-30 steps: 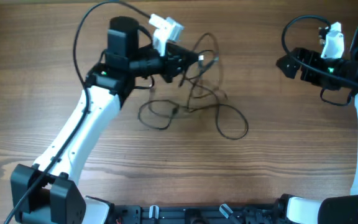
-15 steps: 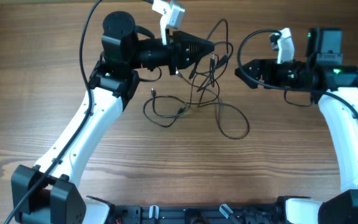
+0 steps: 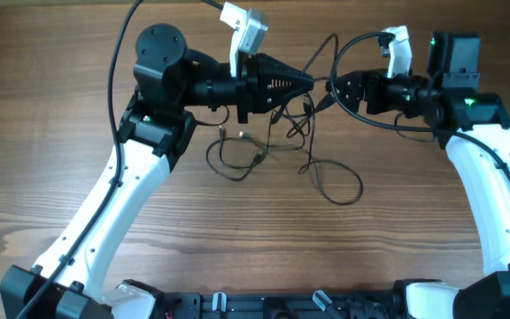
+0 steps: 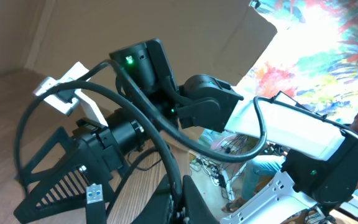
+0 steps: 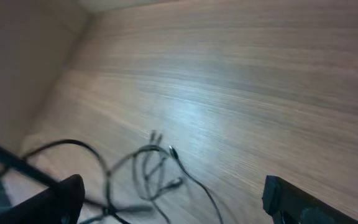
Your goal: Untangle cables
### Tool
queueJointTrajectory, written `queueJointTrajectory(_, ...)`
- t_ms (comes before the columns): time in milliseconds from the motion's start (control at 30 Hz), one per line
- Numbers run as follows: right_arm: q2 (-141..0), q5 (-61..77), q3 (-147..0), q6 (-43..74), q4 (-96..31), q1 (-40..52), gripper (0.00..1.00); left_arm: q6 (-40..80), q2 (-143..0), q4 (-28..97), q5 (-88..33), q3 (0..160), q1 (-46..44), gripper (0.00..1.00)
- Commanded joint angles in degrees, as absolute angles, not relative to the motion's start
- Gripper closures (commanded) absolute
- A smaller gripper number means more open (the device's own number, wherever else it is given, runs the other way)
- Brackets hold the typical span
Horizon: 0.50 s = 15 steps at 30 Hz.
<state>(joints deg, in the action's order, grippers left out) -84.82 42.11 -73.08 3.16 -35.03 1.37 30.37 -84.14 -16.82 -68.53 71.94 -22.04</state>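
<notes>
Cables [image 3: 273, 147] raised at upper centre of the overhead frame, both arms converged.
We note the right gripper [image 3: 333, 89] has come in from the right edge within the last second and faces the left gripper [image 3: 306, 81] nearly tip to tip. The left is closed on lifted cables; lower loops rest on the table [image 3: 414, 230]. The right stands wide open, empty. We judge a second grasp is next, to take the cables over from the left gripper.

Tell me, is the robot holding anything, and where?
The left gripper pinches the cables by a strand at the top of the tangle. The right gripper is open, holding nothing.
</notes>
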Motion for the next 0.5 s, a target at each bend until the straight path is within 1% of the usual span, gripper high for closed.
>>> queueJointTrajectory(0,-84.97,49.6,-72.62,1.34,-34.57,1.65,0.05,30.94,-83.15,-17.65,-69.41,72.49,-22.24,0.95)
queueJointTrajectory(100,-84.99,50.09,-72.6,1.69,-33.82,1.65,0.05,30.94,-83.13,-18.04,-69.41,72.49,-22.24,0.95)
queueJointTrajectory(133,-84.99,50.11,-72.47,1.78,-33.17,1.65,0.08,30.96,-83.13,-18.31,-69.43,72.49,-22.24,0.95)
queueJointTrajectory(167,-84.99,49.91,-71.88,3.6,-31.55,1.65,0.18,30.98,-83.13,-18.48,-69.43,72.49,-22.24,0.95)
queueJointTrajectory(200,-84.99,49.52,-71.29,5.52,-30.26,1.65,0.41,31.46,-83.13,-18.59,-69.41,72.49,-22.24,0.95)
queueJointTrajectory(233,-85.06,48.25,-70.39,8.16,-28.93,1.65,0.96,32.08,-83.13,-19.0,-69.43,72.49,-22.24,0.95)
queueJointTrajectory(400,-85.08,44.47,-65.01,14.57,-22.59,1.41,0.96,32.21,-83.13,-19.07,-69.41,72.49,-22.22,0.94)
queueJointTrajectory(433,-85.08,42.19,-64.75,16.23,-22.63,1.02,0.96,32.18,-83.13,-19.07,-69.41,72.49,-22.0,0.91)
queueJointTrajectory(467,-85.08,40.25,-64.75,18.39,-23.0,0.23,0.96,32.16,-83.15,-19.03,-69.41,72.49,-21.41,0.85)
